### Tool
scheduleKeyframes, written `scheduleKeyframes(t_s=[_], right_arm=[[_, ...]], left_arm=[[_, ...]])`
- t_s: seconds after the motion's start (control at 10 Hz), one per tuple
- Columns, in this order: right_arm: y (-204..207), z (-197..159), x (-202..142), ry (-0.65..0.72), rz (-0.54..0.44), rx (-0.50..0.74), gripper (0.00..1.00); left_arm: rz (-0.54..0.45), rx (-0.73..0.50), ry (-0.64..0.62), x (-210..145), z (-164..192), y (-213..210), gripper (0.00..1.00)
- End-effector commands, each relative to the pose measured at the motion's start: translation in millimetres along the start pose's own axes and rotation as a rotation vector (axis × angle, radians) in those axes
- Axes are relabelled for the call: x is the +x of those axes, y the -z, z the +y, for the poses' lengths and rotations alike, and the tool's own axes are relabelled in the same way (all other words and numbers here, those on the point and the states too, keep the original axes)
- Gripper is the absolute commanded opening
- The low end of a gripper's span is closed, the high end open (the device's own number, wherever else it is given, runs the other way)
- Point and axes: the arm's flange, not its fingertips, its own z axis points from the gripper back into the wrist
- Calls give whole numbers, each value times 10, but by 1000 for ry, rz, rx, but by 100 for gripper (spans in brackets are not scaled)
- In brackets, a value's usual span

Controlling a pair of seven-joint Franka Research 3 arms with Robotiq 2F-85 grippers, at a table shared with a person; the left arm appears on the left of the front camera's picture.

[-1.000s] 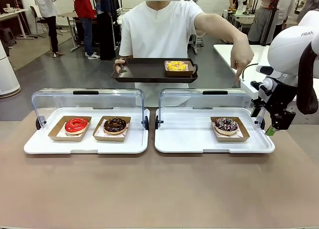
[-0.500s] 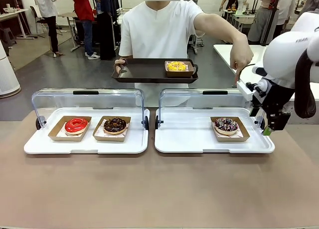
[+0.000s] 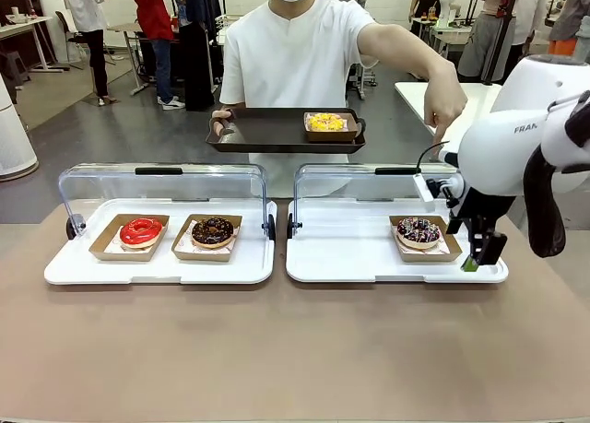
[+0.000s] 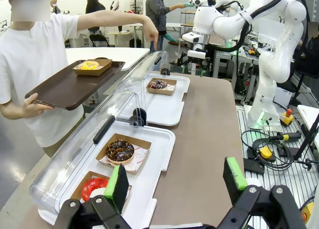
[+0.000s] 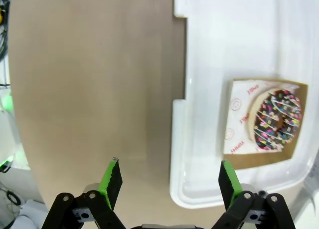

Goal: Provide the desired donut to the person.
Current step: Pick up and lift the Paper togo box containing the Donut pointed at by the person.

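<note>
Across the table the person (image 3: 295, 54) holds a dark serving tray (image 3: 267, 133) carrying a yellow donut (image 3: 326, 122) in a box. Their other hand (image 3: 447, 105) points down toward the sprinkled chocolate donut (image 3: 418, 229) in its cardboard box on the right white tray (image 3: 369, 266). My right gripper (image 3: 475, 260) hangs open just right of that donut, over the tray's front right corner. In the right wrist view, the right gripper (image 5: 169, 181) straddles the tray edge, with the sprinkled donut (image 5: 276, 120) ahead and to one side. My left gripper (image 4: 175, 181) is open and holds nothing.
The left white tray (image 3: 157, 271) holds a red glazed donut (image 3: 141, 230) and a chocolate donut (image 3: 213, 230). Clear hinged lids (image 3: 161, 183) stand open behind both trays. Bare brown tabletop (image 3: 295, 349) stretches in front. Other people stand far behind.
My right arm has swung left and down, bringing its gripper from beside the right tray to over its front right corner. The person's pointing hand has stayed in place.
</note>
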Motion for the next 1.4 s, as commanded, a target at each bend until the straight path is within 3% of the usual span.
scheduleKeyframes(t_s=[0.0, 0.2, 0.3, 0.8, 1.3], right_arm=[[184, -22, -9, 18, 36, 7, 100], [241, -84, -20, 108, 65, 11, 100], [169, 1, -9, 15, 6, 27, 100], [181, -15, 9, 32, 13, 22, 100], [377, -410, -241, 136, -37, 47, 100]], left_arm=[[-7, -2, 5, 11, -13, -13, 100], [-7, -2, 5, 11, -13, -13, 100], [-7, -2, 5, 11, -13, -13, 100], [-7, -2, 5, 11, -13, -13, 100], [-7, -2, 5, 11, -13, -13, 100]])
